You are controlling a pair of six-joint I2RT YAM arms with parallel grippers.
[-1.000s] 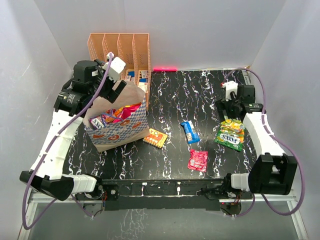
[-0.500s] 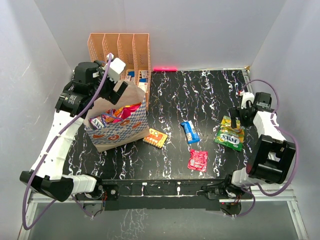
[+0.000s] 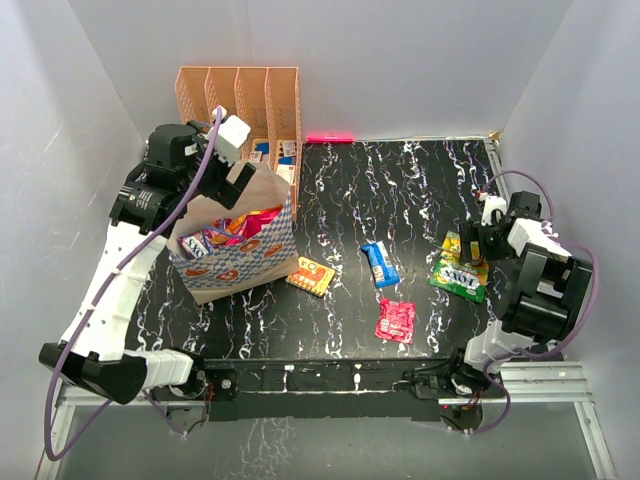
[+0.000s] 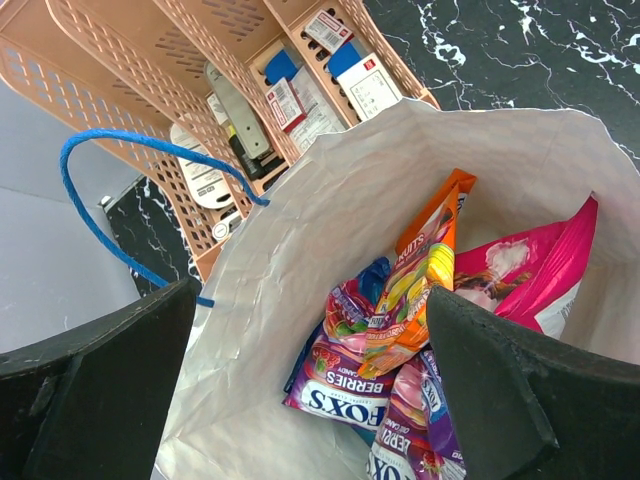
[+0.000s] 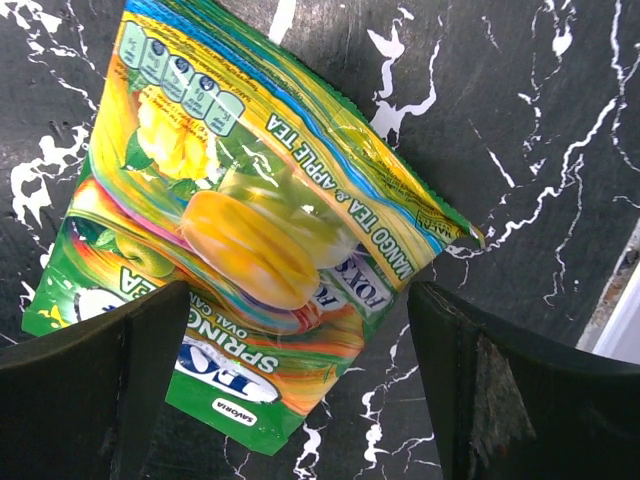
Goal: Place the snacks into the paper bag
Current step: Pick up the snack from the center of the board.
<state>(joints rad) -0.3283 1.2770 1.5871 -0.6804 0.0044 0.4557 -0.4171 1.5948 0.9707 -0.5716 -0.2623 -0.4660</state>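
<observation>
Black marbled tabletop [image 3: 400, 190]: left gripper [image 4: 310, 340] gapes wide above the paper bag [image 4: 330, 190], right gripper [image 5: 300, 350] wide above green-yellow packet [image 5: 250, 230].

Peach perforated file rack [image 3: 240, 98], slotted, upright at back-left corner of black, white-veined surface [image 3: 400, 195]. Small boxes & cards [image 4: 362, 88] in rack's slots, w/ blue/white/red labels; print too small to read. Red lit strip [image 3: 330, 137] on surface's back edge, just right of rack. Plain white walls [image 3: 400, 60] around.
</observation>
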